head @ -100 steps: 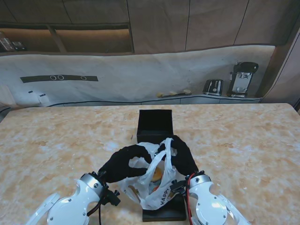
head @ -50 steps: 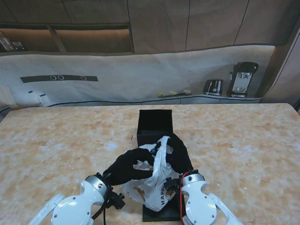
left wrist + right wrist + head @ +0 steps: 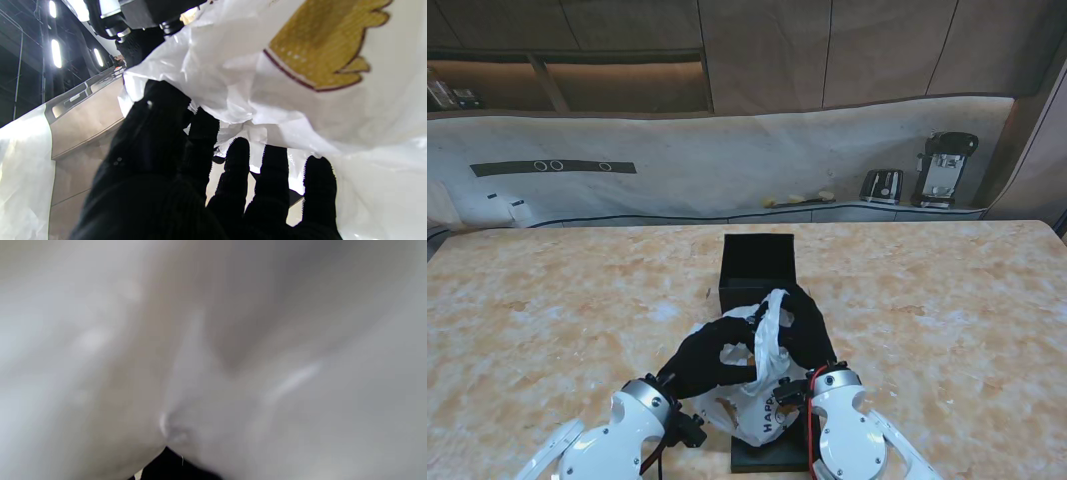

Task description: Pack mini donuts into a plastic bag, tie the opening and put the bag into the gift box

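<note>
A white plastic bag [image 3: 752,405] with printed lettering sits between my two black-gloved hands, near me at the table's middle. My left hand [image 3: 707,358] is part open against the bag and my right hand [image 3: 802,330] grips the twisted right handle strip [image 3: 770,330]. In the left wrist view my fingers [image 3: 237,173] press against crumpled bag film [image 3: 300,100] bearing a golden print. The right wrist view is filled by blurred white bag film [image 3: 213,356]. The donuts inside cannot be made out. The black gift box [image 3: 758,266] stands open just beyond the hands.
A flat black lid [image 3: 767,455] lies under the bag at the near table edge. Marbled table [image 3: 947,320] spreads to both sides. A counter with appliances [image 3: 942,170] runs behind the table.
Both hands have drawn slightly closer together, gathering the bag. The bag is more bunched, and its orange contents no longer show.
</note>
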